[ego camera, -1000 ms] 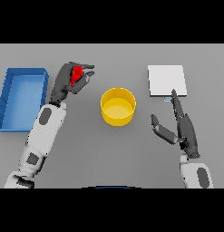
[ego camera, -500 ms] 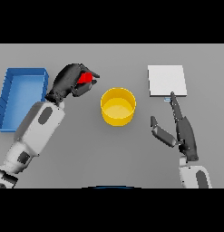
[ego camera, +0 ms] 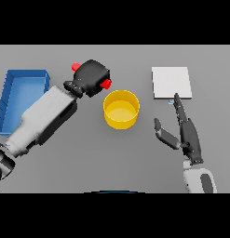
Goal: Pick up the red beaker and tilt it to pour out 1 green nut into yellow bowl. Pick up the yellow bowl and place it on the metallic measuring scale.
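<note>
My left hand (ego camera: 92, 76) is curled round the red beaker (ego camera: 105, 83), which lies almost on its side. One red end pokes out toward the yellow bowl (ego camera: 121, 109) and the other end shows behind the hand at the upper left. The beaker's lower end hangs just above and left of the bowl's rim. No green nut is visible. The yellow bowl stands at the table's middle. The metallic measuring scale (ego camera: 171, 82) is a pale square plate at the back right. My right hand (ego camera: 186, 135) waits open to the bowl's right, fingers pointing at the scale.
A blue tray (ego camera: 21, 95) lies at the far left, partly behind my left forearm.
My left hand has carried the beaker right toward the bowl and tipped it over to nearly horizontal. The right hand has stayed in place.
</note>
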Motion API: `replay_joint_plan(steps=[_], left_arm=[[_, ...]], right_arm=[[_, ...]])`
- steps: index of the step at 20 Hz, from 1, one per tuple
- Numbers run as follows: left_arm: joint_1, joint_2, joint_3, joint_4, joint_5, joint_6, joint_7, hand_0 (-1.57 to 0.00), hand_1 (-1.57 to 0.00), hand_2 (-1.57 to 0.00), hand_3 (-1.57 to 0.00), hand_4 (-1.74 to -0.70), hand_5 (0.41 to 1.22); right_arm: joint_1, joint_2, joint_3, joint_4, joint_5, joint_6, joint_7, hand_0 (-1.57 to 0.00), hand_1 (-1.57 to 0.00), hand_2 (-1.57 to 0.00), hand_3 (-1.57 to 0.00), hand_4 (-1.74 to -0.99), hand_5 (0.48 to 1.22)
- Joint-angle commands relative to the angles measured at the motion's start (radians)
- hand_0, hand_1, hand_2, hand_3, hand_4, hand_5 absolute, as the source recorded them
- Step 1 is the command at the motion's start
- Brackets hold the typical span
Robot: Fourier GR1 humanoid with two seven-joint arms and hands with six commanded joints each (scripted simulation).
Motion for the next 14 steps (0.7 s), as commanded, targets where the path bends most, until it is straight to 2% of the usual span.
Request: replay_joint_plan(steps=[1, 4, 6, 11, 14], left_arm=[[-0.025, 0.008, -0.028, 0.014, -0.022, -0.023, -0.006, -1.57, -1.57, -1.57, -1.57, -1.61, 1.206], [-0.097, -0.001, -0.116, 0.042, -0.069, -0.11, -0.015, -1.57, -1.57, -1.57, -1.57, -1.67, 1.214], [-0.13, -0.009, -0.164, 0.065, -0.09, -0.135, -0.037, -1.57, -1.57, -1.57, -1.57, -1.69, 1.216], [-0.218, -0.034, -0.288, 0.134, -0.163, -0.195, -0.046, -1.57, -1.57, -1.57, -1.57, -1.72, 1.219], [-0.267, -0.038, -0.362, 0.156, -0.211, -0.204, -0.065, -1.57, -1.57, -1.57, -1.57, -1.73, 1.22]], right_arm=[[-0.001, 0.003, -0.001, 0.0, -0.01, 0.005, -0.01, 0.0, 0.0, 0.0, 0.0, -1.258, 0.697], [0.004, 0.013, 0.006, -0.002, 0.009, -0.012, -0.007, 0.0, 0.0, 0.0, 0.0, -1.237, 0.671], [0.006, 0.015, 0.0, -0.008, 0.0, -0.013, 0.013, 0.0, 0.0, 0.0, 0.0, -1.22, 0.657], [0.002, 0.016, -0.002, 0.012, 0.015, -0.029, -0.017, 0.0, 0.0, 0.0, 0.0, -1.193, 0.648], [0.004, 0.018, 0.002, 0.013, 0.031, -0.038, -0.011, 0.0, 0.0, 0.0, 0.0, -1.183, 0.643]])
